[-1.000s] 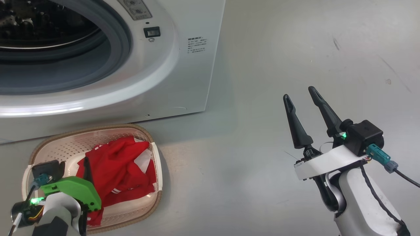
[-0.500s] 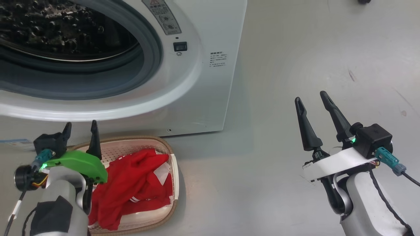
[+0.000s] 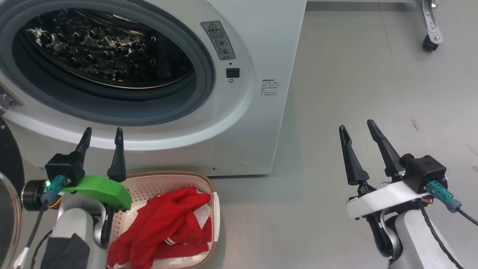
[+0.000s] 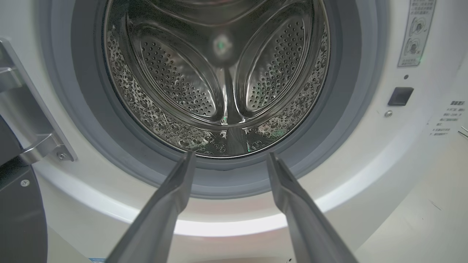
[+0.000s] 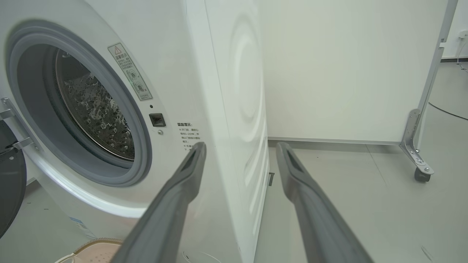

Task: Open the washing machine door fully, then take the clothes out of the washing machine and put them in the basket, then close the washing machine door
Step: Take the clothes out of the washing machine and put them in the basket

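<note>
The white washing machine [image 3: 269, 45] stands with its steel drum [image 3: 104, 48] exposed and nothing lying inside [image 4: 226, 91]. Its black-rimmed door [image 3: 9, 175] hangs swung open at the far left, also at the edge of the right wrist view [image 5: 11, 182]. On the floor in front sits the cream basket [image 3: 175, 183] holding the red clothes [image 3: 164, 228]. My left gripper [image 3: 102, 134] is open and empty, raised above the basket's back-left rim and pointing at the drum mouth. Over bare floor to the right, my right gripper [image 3: 358, 127] stands open and empty.
A grey floor [image 3: 373, 74] stretches right of the machine. A white panel on a metal frame with a caster wheel [image 3: 429, 41] stands behind it [image 5: 420, 175]. The door hinge bracket [image 4: 33, 120] juts out at the opening's left side.
The head camera has tilted upward, showing more of the drum and the door. My left gripper has risen out of the basket, leaving the red clothes in it. The right gripper has risen a little.
</note>
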Robot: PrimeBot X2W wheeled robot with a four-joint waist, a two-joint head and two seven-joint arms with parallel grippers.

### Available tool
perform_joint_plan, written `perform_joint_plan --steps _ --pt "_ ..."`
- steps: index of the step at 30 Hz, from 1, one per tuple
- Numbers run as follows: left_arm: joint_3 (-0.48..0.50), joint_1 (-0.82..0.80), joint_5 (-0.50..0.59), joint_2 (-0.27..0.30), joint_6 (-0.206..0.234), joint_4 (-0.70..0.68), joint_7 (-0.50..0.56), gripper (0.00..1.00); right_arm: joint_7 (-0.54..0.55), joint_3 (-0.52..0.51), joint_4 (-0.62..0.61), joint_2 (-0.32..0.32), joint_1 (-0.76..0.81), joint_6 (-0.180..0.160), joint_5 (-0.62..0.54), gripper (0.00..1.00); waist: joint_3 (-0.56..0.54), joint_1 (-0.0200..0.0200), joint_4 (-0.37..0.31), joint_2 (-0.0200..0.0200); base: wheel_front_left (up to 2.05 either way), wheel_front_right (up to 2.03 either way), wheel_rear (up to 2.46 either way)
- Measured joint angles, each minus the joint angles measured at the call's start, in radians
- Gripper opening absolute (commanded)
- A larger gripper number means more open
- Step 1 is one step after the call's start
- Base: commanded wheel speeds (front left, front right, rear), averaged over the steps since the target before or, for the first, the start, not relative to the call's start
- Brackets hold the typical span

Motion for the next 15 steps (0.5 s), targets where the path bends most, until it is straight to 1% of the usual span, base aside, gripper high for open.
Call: perform_joint_plan --steps 15 --pt "-0.024 0.155 0.000 -0.001 -0.004 -0.159 0.000 1.00 0.000 -0.023 -0.009 0.006 0.061 0.000 0.000 1.00 -0.082 0.0000 0.022 0.0000 0.00 0.00 0.00"
